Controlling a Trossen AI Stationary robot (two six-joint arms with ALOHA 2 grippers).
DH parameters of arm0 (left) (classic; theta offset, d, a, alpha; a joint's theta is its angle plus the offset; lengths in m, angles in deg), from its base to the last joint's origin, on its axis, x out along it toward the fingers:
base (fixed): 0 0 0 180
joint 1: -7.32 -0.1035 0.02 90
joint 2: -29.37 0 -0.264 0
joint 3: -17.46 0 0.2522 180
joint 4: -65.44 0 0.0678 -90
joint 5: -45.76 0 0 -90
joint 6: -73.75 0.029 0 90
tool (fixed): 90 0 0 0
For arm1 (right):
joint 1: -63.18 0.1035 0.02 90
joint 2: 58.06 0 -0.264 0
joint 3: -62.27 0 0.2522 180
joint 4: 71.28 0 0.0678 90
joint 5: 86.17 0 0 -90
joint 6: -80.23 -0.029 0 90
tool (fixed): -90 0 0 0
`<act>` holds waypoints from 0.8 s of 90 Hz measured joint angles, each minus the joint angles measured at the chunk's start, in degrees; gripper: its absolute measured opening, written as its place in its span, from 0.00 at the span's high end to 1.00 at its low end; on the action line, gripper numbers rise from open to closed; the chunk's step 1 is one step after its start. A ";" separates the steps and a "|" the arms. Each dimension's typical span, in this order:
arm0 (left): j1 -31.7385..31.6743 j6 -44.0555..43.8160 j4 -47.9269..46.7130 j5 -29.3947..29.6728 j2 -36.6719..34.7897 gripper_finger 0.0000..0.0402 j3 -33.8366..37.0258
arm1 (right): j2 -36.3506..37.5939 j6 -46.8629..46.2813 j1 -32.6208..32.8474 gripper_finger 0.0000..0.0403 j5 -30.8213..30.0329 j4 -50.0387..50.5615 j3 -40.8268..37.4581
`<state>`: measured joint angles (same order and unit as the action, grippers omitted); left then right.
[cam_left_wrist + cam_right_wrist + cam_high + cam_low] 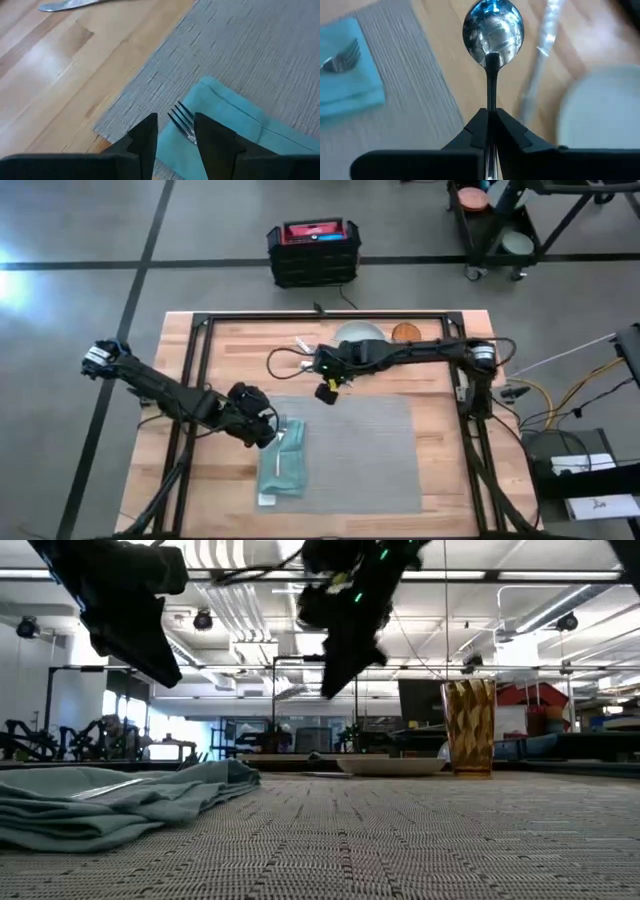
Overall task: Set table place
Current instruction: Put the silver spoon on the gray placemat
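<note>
- High view: light wooden butcher-block table bearing a grey woven rectangular placemat; teal cloth napkin with silver fork on the mat's left part. Left gripper at the napkin's far end; right gripper above the mat's far edge. Pale round plate and amber glass stand beyond.
- Low view: napkin crumpled at left; plate and ribbed glass upright in the distance; both grippers hang clear of the mat.
- Left wrist view: fingers apart, empty, fork tines showing between them.
- Right wrist view: fingers closed tight on a shiny silver spoon, bowl pointing outward, above bare wood beside the plate.
</note>
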<state>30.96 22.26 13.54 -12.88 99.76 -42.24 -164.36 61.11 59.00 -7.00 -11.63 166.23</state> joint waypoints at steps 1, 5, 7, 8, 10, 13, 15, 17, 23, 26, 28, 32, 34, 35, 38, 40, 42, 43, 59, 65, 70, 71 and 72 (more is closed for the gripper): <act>0.00 0.01 0.01 -0.17 0.00 0.72 0.00 | 0.63 -0.50 0.49 0.99 -0.22 0.60 -0.17; 0.00 0.01 0.23 -0.66 0.00 0.72 0.00 | 3.11 -2.81 2.51 0.99 -0.27 3.24 -1.11; 0.00 -0.01 0.21 -0.81 0.02 0.72 0.00 | 4.18 -4.12 3.64 0.99 -0.16 4.40 -1.71; 0.00 0.00 0.19 -0.83 0.02 0.72 0.00 | 4.70 -4.74 4.19 0.99 -0.15 4.88 -2.02; 0.00 0.01 0.24 -0.84 0.02 0.72 0.00 | 5.95 -6.35 5.38 0.99 -0.19 5.73 -2.77; 0.00 0.01 0.69 -0.83 0.02 0.72 0.00 | 7.83 -8.80 7.19 0.99 -0.17 7.00 -4.14; 0.00 0.01 0.86 -0.84 0.02 0.72 0.00 | 8.86 -10.75 8.41 0.99 -0.38 7.71 -5.12; 0.00 0.01 0.92 -0.84 0.02 0.72 0.00 | 10.03 -12.71 9.73 0.99 -0.73 8.35 -6.28; 0.07 -0.01 1.72 -0.86 0.02 0.72 0.00 | 13.43 -19.61 13.73 0.99 -1.87 9.48 -10.33; 0.15 0.01 2.41 -0.84 0.02 0.72 0.00 | 15.12 -23.44 15.88 0.99 -2.71 9.50 -12.74; 0.30 0.01 2.93 -0.83 0.02 0.72 0.00 | 16.09 -26.04 17.27 0.99 -3.10 9.57 -14.38; 0.55 -0.01 3.72 -0.84 0.02 0.72 0.02 | 17.95 -31.99 20.18 0.99 -3.77 9.57 -17.75; 0.73 -0.01 4.38 -0.82 0.02 0.72 0.02 | 18.85 -35.07 21.68 0.99 -4.00 9.47 -19.54; 0.82 0.00 4.80 -0.82 0.04 0.72 0.04 | 19.25 -36.49 22.35 0.99 -4.05 9.36 -20.41; 1.09 0.01 6.11 -0.82 0.12 0.72 0.10 | 20.41 -41.19 24.50 0.99 -4.14 8.78 -23.17; 1.27 0.01 6.89 -0.80 0.17 0.72 0.13 | 21.08 -44.19 25.91 0.99 -4.22 8.15 -24.93; 1.55 0.03 7.80 -0.81 0.26 0.72 0.23 | 21.75 -47.04 27.33 0.99 -4.40 7.27 -26.70; 1.65 0.05 8.26 -0.80 0.34 0.72 0.26 | 22.04 -48.42 28.04 0.99 -4.52 6.69 -27.58; 3.11 3.36 15.50 -0.77 2.91 0.72 0.37 | 24.86 -65.32 37.48 0.99 -5.85 -5.07 -39.01; 3.21 5.52 19.14 -0.79 4.28 0.72 0.37 | 24.96 -69.95 40.15 0.99 -8.33 -8.44 -41.33; 3.20 7.65 22.09 -0.81 5.30 0.72 0.37 | 24.96 -73.92 42.13 0.99 -11.53 -10.56 -42.85; 3.15 8.04 22.63 -0.81 5.49 0.72 0.36 | 24.96 -74.83 42.49 0.99 -12.37 -11.02 -43.14; 3.07 8.43 23.13 -0.80 5.69 0.72 0.32 | 24.93 -75.68 42.82 0.99 -13.11 -11.43 -43.41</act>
<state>34.03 30.69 36.67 -13.68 105.45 -41.92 -139.43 -14.57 101.82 -20.12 -23.06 122.81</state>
